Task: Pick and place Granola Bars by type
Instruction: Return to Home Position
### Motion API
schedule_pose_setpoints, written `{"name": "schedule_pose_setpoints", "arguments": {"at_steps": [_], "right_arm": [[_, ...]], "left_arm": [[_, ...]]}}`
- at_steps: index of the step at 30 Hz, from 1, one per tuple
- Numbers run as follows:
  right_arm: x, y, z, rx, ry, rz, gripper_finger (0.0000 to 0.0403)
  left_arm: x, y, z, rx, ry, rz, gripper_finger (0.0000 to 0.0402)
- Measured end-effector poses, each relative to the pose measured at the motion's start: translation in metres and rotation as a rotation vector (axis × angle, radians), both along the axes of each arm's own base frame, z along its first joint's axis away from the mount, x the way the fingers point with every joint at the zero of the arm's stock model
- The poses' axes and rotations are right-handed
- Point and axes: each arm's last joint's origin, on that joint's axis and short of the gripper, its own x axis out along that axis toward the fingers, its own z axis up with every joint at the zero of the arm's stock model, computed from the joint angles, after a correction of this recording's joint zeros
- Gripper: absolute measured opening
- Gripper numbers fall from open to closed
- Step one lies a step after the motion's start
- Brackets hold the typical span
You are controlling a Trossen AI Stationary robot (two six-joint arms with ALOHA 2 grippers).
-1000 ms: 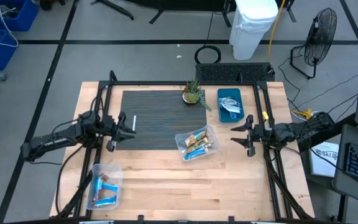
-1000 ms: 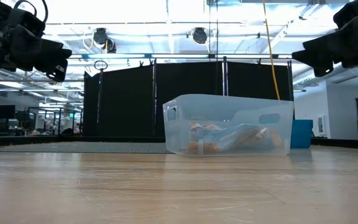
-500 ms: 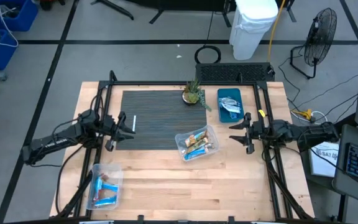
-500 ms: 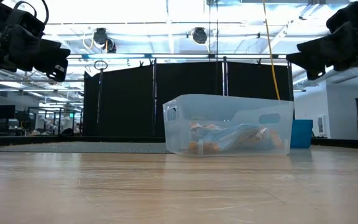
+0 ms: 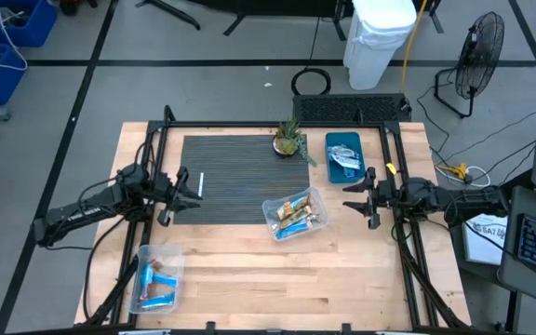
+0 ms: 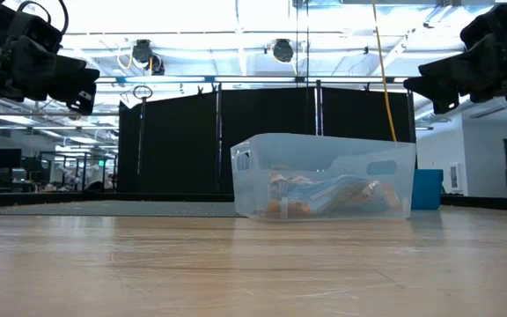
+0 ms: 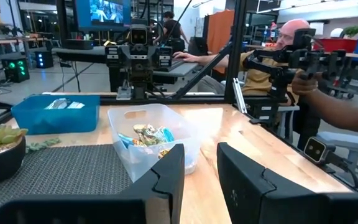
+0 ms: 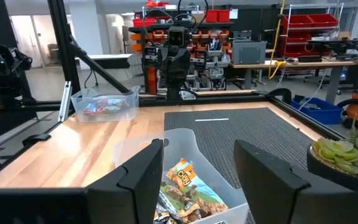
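Note:
Orange-green granola bars [image 5: 294,216] lie in a clear bin [image 5: 316,201] at the table's middle, also seen in the left wrist view [image 7: 145,135] and the right wrist view [image 8: 182,186]. Silvery bars [image 5: 345,158] fill a blue bin [image 5: 344,140] at the far right. Blue and red bars [image 5: 159,284] lie in a clear bin [image 5: 143,261] at the near left. My left gripper [image 5: 177,197] hovers open at the mat's left end. My right gripper [image 5: 356,203] hovers open to the right of the middle bin. Both point level at that bin, with nothing between their fingers.
A dark ribbed mat [image 5: 240,177] covers the table's far middle, with a potted plant [image 5: 289,140] on its far edge and a white strip [image 5: 200,183] at its left end. A person [image 7: 278,56] sits beyond the table's right side.
My right arm has barely moved, and its gripper still points level at the middle bin. The gripper stays open and high above the table. Nothing on the table has moved.

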Motion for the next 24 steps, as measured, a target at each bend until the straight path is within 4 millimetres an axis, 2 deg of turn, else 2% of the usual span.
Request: {"name": "schedule_pose_setpoints", "arguments": {"at_steps": [18, 24], "right_arm": [[0.0, 0.0, 0.0, 0.004, -0.001, 0.001, 0.0187], [0.0, 0.0, 0.0, 0.004, 0.0, 0.001, 0.0187]], "left_arm": [[0.0007, 0.0028, 0.0009, 0.001, -0.012, 0.098, 0.0099], [0.0007, 0.0028, 0.0009, 0.074, -0.028, 0.099, 0.0099]]}}
